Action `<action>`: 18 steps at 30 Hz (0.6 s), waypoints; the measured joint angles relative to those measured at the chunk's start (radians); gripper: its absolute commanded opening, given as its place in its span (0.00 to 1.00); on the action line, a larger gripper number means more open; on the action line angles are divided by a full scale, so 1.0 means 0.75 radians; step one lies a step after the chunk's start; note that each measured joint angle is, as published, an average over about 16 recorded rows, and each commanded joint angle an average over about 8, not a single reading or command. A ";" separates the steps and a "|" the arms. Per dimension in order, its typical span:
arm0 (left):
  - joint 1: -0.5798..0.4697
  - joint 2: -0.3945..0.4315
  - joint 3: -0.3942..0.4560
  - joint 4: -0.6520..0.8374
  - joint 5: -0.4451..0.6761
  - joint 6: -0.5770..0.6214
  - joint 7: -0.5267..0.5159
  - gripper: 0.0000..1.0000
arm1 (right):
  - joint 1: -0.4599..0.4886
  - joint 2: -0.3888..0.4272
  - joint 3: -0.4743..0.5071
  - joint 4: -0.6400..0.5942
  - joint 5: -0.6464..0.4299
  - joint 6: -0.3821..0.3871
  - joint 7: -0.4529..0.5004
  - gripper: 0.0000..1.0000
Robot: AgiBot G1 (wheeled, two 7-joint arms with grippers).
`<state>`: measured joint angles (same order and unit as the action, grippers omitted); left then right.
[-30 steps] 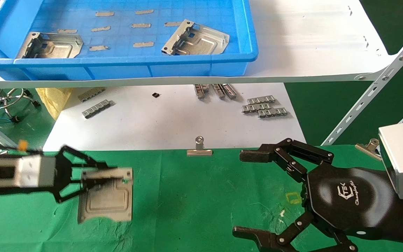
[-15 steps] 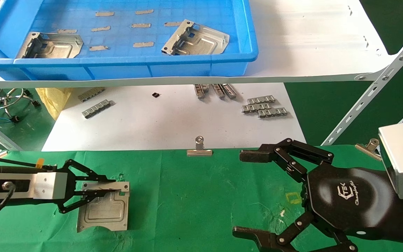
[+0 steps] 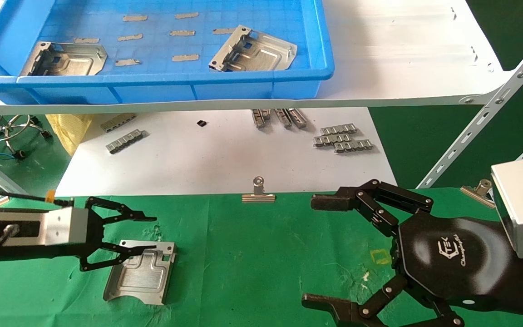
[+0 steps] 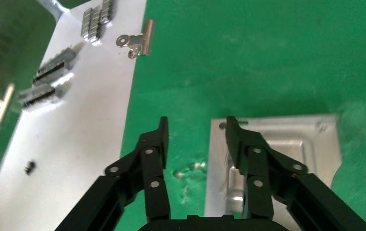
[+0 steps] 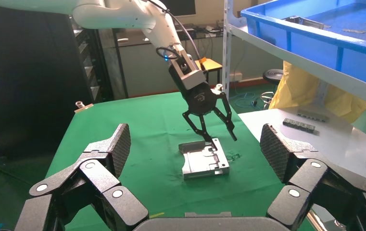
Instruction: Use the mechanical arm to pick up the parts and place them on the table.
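One silvery stamped part (image 3: 141, 272) lies flat on the green table cloth (image 3: 252, 254) at the near left. It also shows in the left wrist view (image 4: 291, 139) and the right wrist view (image 5: 205, 163). My left gripper (image 3: 152, 233) (image 4: 196, 127) is open. One finger is over the part's far edge and the other over bare cloth. Two more parts lie in the blue tray, one at the left (image 3: 66, 59) and one at the right (image 3: 254, 50). My right gripper (image 3: 313, 250) (image 5: 195, 139), black with the TEK logo, is open and empty over the near right of the table.
The blue tray (image 3: 261, 86) sits on a white shelf above the table's far side. Small ribbed metal strips (image 3: 343, 138) lie on a white board behind the cloth. A binder clip (image 3: 259, 193) holds the cloth's far edge. A slanted shelf bracket (image 3: 484, 113) stands at the right.
My left gripper lowered the part onto the cloth, then opened and let it go. The part now lies flat. The right arm has not moved.
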<state>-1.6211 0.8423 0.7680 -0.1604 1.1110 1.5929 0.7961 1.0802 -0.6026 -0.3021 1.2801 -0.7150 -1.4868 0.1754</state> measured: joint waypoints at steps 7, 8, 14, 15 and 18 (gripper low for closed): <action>0.062 -0.029 -0.056 0.018 -0.171 0.007 -0.252 1.00 | 0.000 0.000 0.000 0.000 0.000 0.000 0.000 1.00; 0.071 -0.033 -0.065 0.022 -0.194 0.006 -0.281 1.00 | 0.000 0.000 0.000 0.000 0.000 0.000 0.000 1.00; 0.109 -0.044 -0.100 0.037 -0.278 0.004 -0.385 1.00 | 0.000 0.000 0.000 0.000 0.001 0.001 0.000 1.00; 0.112 -0.044 -0.102 0.037 -0.283 0.003 -0.391 1.00 | 0.000 0.000 0.000 0.000 0.001 0.001 0.000 1.00; 0.122 -0.047 -0.110 0.025 -0.293 0.001 -0.403 1.00 | 0.000 0.000 -0.001 0.000 0.001 0.001 0.000 1.00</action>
<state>-1.5299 0.8071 0.6851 -0.1416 0.8910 1.5940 0.4939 1.0802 -0.6023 -0.3025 1.2798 -0.7146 -1.4862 0.1751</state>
